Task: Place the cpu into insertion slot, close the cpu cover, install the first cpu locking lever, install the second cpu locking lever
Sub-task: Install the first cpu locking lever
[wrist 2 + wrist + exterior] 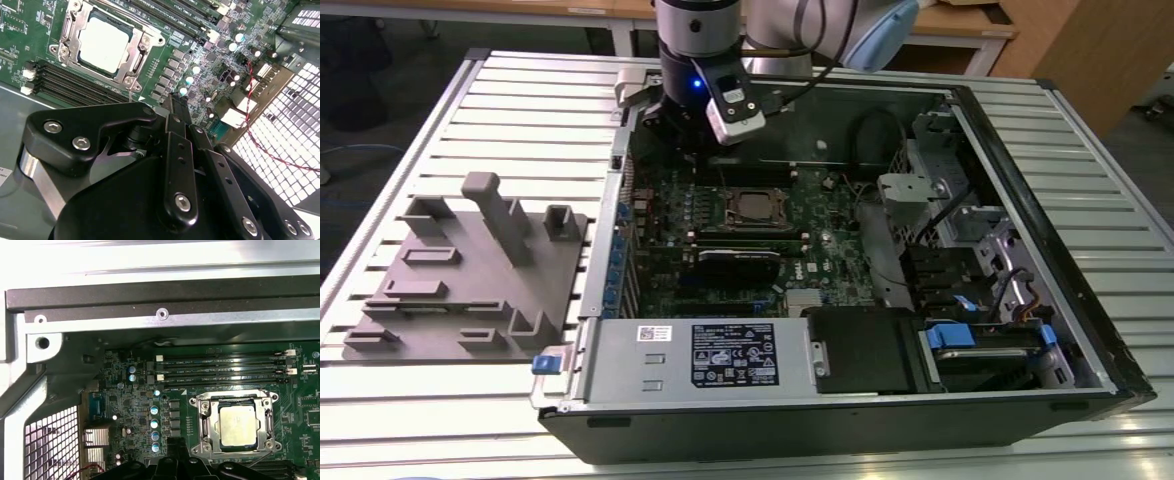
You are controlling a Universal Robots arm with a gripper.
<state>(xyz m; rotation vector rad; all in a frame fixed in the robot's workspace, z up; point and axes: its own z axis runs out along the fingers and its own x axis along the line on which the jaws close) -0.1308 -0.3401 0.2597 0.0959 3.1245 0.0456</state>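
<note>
A white sticker (731,355) crowded with black print and small marks lay on the silver power supply (700,372) at the front of the open computer case (854,425), with a smaller white label (654,333) beside it. Fine white lettering also ran along the long black memory slots (220,371) in the first wrist view, too small to make out. The tool (175,106) hung over the green board (720,290) near the case's far wall, towards the exterior view's left of the socket, with a blue light (698,85) glowing on the wrist above it. In both wrist views its dark links converged to one narrow tip, so it looked closed. It held nothing and touched nothing that could be seen. The cpu (239,425) sat in the insertion slot (196,402), its pale metal top facing up. The cpu cover (214,426) lay flat around it, framing the chip through its window. The tool was clear of the socket. On the slatted worktop (520,100), close beside the case on the exterior view's left, stood a grey moulded fixture (467,270).
</note>
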